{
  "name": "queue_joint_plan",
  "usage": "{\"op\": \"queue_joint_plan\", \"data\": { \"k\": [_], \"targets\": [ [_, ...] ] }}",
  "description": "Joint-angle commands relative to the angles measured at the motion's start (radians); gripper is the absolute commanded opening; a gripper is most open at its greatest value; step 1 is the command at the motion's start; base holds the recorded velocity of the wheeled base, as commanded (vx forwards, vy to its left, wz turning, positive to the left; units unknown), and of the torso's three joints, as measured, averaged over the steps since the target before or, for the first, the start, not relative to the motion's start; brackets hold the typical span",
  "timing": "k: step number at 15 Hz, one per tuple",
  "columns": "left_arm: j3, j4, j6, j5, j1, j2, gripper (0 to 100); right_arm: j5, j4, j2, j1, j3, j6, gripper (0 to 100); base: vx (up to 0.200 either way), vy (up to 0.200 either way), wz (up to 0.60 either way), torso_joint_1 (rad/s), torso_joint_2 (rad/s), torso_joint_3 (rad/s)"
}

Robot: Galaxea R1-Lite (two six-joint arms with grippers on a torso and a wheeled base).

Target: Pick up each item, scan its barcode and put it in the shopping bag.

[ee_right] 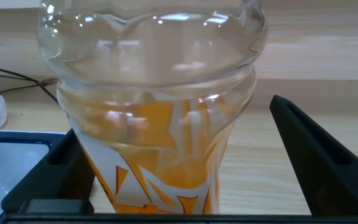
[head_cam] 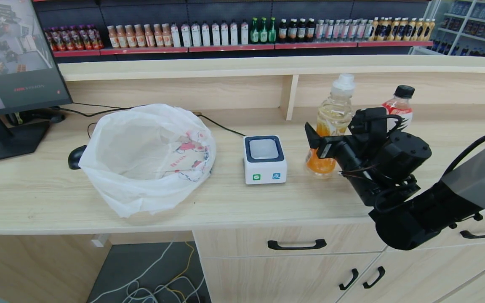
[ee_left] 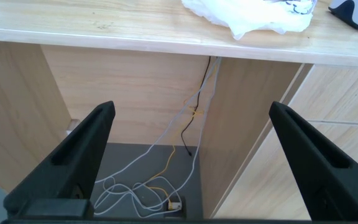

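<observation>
Right gripper (ee_right: 188, 168) spread wide, straddling orange drink bottle (head_cam: 334, 113), likely for pickup; left gripper (ee_left: 191, 162) released, held above tabletop (ee_left: 104, 25) height.

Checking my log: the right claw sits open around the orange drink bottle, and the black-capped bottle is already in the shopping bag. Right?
No. The black-capped bottle is not in the shopping bag; it stands on the counter beyond the right claw, as the head view shows. The claw is open around the orange drink bottle.

Glossy clear plastic bottle (head_cam: 334, 112); matt wood counter (head_cam: 225, 202).
</observation>
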Motion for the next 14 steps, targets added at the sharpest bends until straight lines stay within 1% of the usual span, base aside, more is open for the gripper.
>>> {"op": "queue_joint_plan", "data": {
  "k": [1,6,7,14],
  "targets": [
    [0.000,0.000,-0.001,0.000,0.000,0.000,100,0.000,-0.001,0.002,0.000,-0.005,-0.001,100,0.000,0.000,0.00,0.000,0.00,0.000],
    [0.000,0.000,-0.001,0.000,0.000,0.000,100,-0.001,-0.001,0.013,0.000,-0.019,0.000,100,0.000,0.000,0.00,0.000,0.00,0.000],
    [0.000,0.000,-0.001,0.000,0.000,0.000,100,-0.001,-0.001,0.011,0.000,-0.019,-0.001,0,0.000,0.000,0.00,0.000,0.00,0.000],
    [0.000,0.000,-0.001,0.000,0.000,0.000,100,-0.001,-0.001,-0.007,0.000,-0.008,0.000,0,0.000,0.000,0.00,0.000,0.00,0.000]
  ]
}}
